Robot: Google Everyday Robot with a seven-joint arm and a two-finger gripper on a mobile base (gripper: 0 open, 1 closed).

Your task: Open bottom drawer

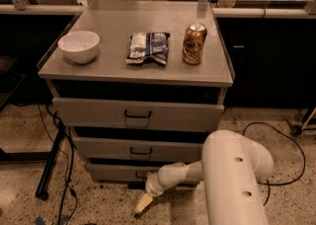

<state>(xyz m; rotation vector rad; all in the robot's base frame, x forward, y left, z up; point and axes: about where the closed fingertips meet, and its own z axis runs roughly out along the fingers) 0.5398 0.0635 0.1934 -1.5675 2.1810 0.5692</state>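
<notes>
Cream jaws hang low before the grey bottom drawer.

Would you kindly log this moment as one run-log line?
task: open bottom drawer | lowest grey metal drawer: looks shut | two-finger gripper: near floor, just below drawer front
</notes>
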